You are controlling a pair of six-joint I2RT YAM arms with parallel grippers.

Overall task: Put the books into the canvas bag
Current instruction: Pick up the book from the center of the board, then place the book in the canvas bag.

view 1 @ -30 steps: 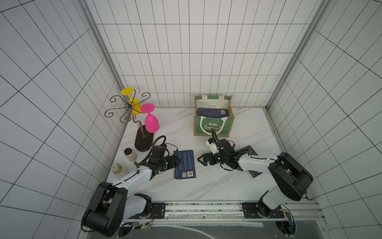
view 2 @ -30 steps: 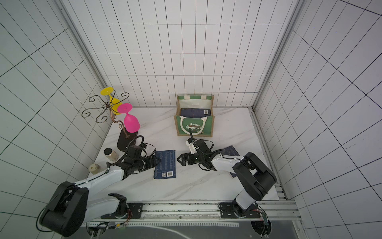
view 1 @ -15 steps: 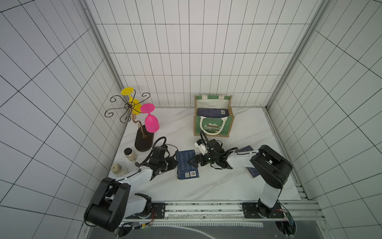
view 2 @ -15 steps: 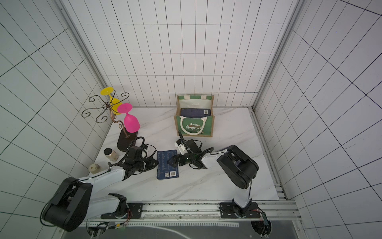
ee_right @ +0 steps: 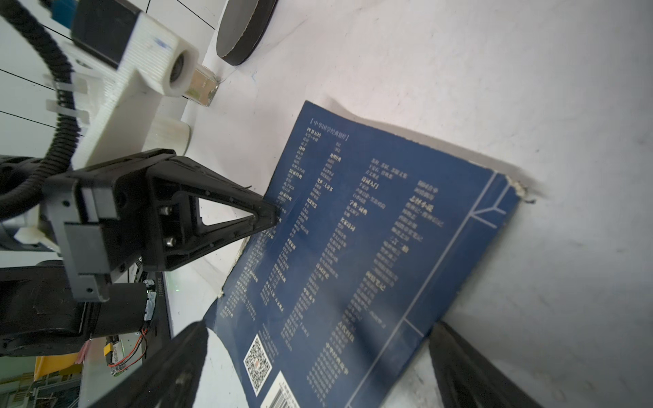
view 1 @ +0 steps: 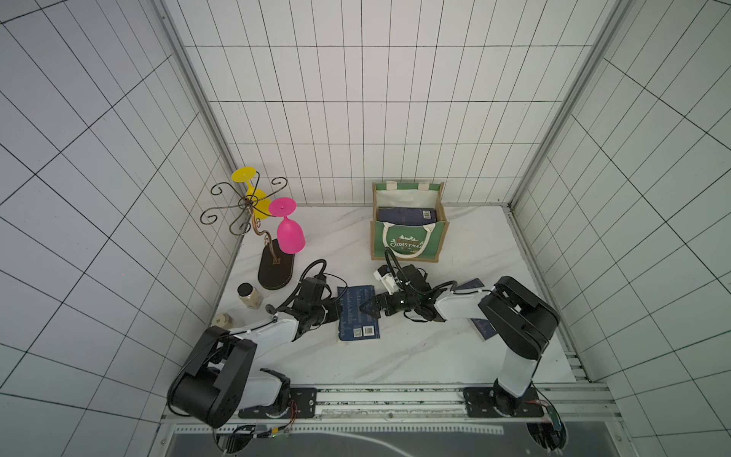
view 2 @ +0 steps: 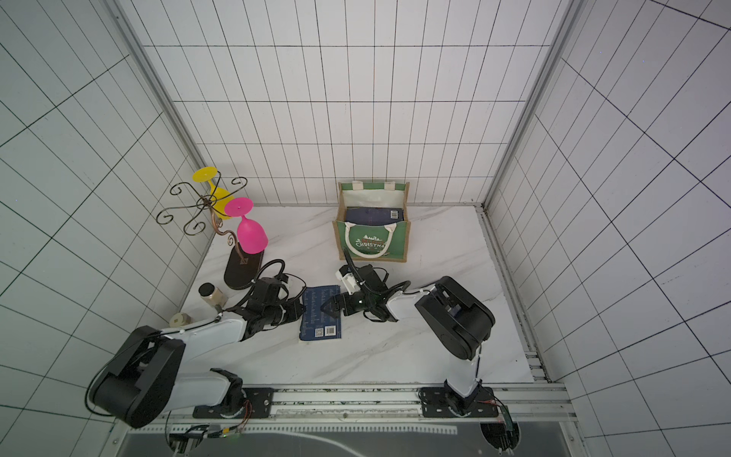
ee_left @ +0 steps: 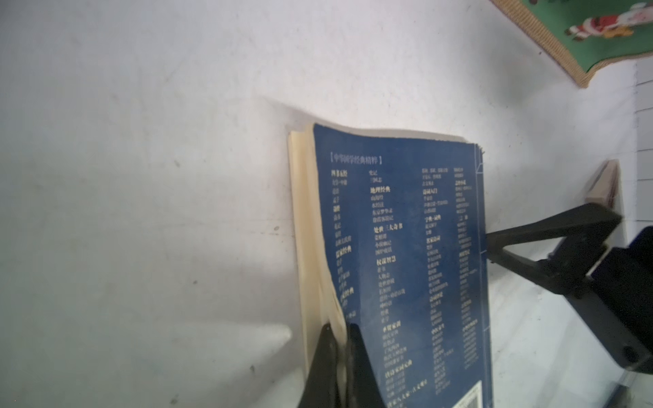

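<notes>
Lower centre: left gripper (view 1: 335, 313) clamped on the edge of a navy book (view 1: 358, 312); right gripper (view 1: 366, 310) spread wide, straddling its opposite edge; both arms low.

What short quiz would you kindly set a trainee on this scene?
1. True or false: the left gripper is shut on the table book.
2. Which gripper is open? A. left gripper B. right gripper
3. What colour is the bagged book?
Key: 1 true; 2 B; 3 navy.
</notes>
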